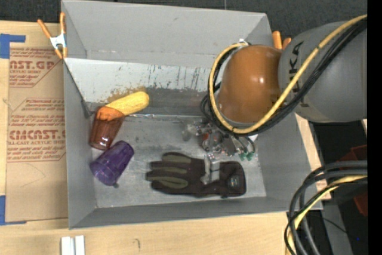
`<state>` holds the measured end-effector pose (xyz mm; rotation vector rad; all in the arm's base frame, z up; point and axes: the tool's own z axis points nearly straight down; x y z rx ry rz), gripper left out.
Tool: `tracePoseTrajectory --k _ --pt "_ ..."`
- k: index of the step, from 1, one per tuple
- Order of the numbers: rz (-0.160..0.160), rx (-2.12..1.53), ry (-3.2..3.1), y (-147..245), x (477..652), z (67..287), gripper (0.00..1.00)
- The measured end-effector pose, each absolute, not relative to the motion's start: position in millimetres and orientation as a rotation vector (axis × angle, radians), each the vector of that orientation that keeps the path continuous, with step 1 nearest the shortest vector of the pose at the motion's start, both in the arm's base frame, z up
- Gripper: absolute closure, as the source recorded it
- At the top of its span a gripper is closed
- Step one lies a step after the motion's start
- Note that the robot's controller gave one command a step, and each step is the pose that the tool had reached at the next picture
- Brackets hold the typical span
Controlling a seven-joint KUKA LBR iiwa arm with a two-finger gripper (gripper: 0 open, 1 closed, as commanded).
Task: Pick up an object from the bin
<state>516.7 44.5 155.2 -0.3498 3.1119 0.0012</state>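
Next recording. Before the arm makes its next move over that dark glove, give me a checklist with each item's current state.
1. Gripper over one thing: ok. It is above the right half of the dark glove, at the front of the bin.
2. Glove flat on the bin floor with nothing on top of it: ok.
3. Neighbours apart: ok. The purple cup, orange cup and yellow corn cob lie to the left, not touching the glove.
4. Glove already gripped: cannot tell.
5. Gripper away from the bin walls: ok.
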Motion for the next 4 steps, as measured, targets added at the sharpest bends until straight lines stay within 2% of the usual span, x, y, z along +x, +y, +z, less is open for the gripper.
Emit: tracePoseTrajectory --k 1,2,3,4 --pt "0.003 -0.434 3.111 67 503.4 80 0.0" --pt "0.003 -0.434 3.111 68 502.6 80 1.0" --pt "0.003 -0.434 3.111 68 502.6 80 1.0" --pt "0.001 -0.383 3.111 92 489.0 250 1.0"
